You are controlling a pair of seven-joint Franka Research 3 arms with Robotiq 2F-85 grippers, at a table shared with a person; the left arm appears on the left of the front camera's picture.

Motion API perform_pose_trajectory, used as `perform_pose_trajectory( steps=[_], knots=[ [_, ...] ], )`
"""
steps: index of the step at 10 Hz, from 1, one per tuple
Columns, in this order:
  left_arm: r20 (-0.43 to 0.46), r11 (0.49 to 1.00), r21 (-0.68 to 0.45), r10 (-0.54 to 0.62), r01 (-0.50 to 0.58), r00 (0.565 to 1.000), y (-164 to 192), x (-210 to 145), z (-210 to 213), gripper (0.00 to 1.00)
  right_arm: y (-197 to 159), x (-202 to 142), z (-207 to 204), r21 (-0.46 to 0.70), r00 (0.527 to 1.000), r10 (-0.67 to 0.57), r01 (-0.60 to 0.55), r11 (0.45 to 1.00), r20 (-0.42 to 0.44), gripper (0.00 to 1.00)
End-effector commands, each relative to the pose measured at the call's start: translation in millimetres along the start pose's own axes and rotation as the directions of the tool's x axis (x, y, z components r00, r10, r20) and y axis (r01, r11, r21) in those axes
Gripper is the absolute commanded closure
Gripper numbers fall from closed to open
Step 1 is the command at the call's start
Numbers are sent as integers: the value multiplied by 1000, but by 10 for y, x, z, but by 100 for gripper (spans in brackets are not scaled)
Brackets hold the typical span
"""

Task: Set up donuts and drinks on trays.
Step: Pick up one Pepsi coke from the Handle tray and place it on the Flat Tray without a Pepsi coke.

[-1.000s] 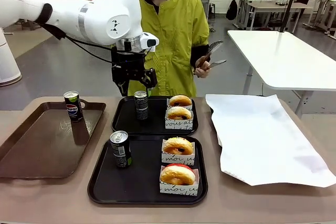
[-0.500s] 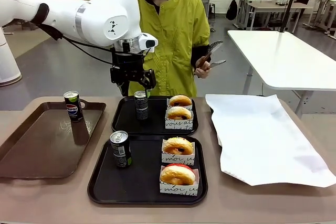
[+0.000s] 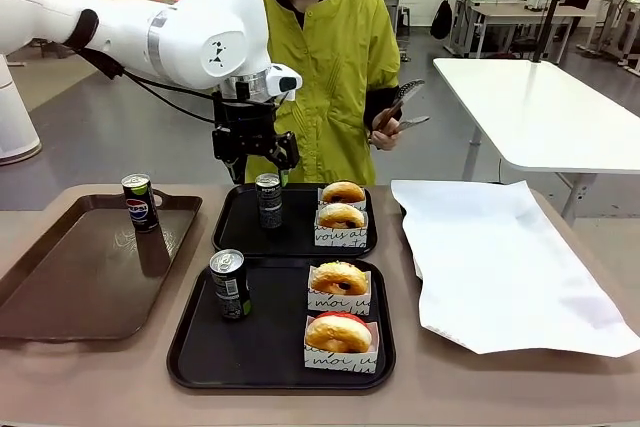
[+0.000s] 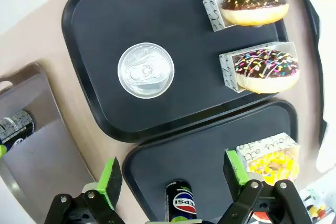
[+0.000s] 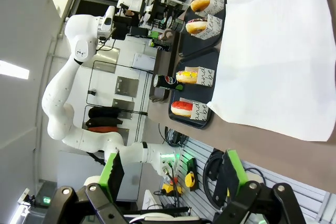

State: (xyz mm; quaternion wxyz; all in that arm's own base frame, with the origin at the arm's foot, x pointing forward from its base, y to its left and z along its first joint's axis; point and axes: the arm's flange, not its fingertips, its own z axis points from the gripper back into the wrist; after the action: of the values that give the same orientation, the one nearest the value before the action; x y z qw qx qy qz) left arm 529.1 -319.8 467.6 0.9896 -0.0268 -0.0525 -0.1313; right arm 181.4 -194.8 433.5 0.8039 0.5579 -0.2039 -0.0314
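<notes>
Above the far black tray (image 3: 240, 232), the left gripper (image 3: 256, 161) hangs with fingers (image 4: 110, 181) spread wide and empty, over the can (image 4: 145, 70) standing there beside two chocolate donuts (image 4: 254, 8). The near tray (image 3: 200, 342) holds a second can (image 3: 230, 284) and two more donuts (image 3: 339, 278). The can looks placed, so lifting straight up, clear of its top, seems best. The right gripper (image 5: 170, 174) is likewise wide open, off to the desk's side.

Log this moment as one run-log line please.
left tool: open, above far tray | right tool: open, off table | each black tray: one can, two donuts | third can: on brown tray
</notes>
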Motion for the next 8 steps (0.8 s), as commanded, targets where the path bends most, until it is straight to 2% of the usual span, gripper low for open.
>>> perform_pose_trajectory(
  steps=[1, 2, 3, 4, 5, 7, 8],
  knots=[
    [-2, 979, -187, 85, -84, 996, 528, -85, 505, 0, 8, 25, -3, 26, 1000, 16, -16, 1000, 17, 0],
    [-18, 967, -229, 108, -109, 994, 847, -200, 732, 0, 8, 25, -3, 26, 1000, 16, -16, 1000, 17, 0],
    [-2, 962, -236, 144, -141, 990, 1120, -507, 902, 0, 8, 25, -3, 26, 1000, 16, -16, 1000, 17, 0],
    [13, 966, -199, 173, -167, 985, 1455, -772, 1037, 0, 8, 25, -3, 26, 1000, 16, -16, 1000, 17, 0],
    [15, 971, -159, 183, -178, 983, 1734, -872, 1134, 0, 8, 25, -3, 26, 1000, 16, -16, 1000, 17, 0],
    [-37, 967, -157, 197, -200, 980, 2175, -1025, 1195, 0, 8, 25, -3, 26, 1000, 16, -16, 1000, 17, 0],
    [-36, 964, -162, 210, -213, 977, 2356, -1229, 1156, 0, 8, 25, -3, 26, 1000, 16, -16, 1000, 17, 0]
  ],
)
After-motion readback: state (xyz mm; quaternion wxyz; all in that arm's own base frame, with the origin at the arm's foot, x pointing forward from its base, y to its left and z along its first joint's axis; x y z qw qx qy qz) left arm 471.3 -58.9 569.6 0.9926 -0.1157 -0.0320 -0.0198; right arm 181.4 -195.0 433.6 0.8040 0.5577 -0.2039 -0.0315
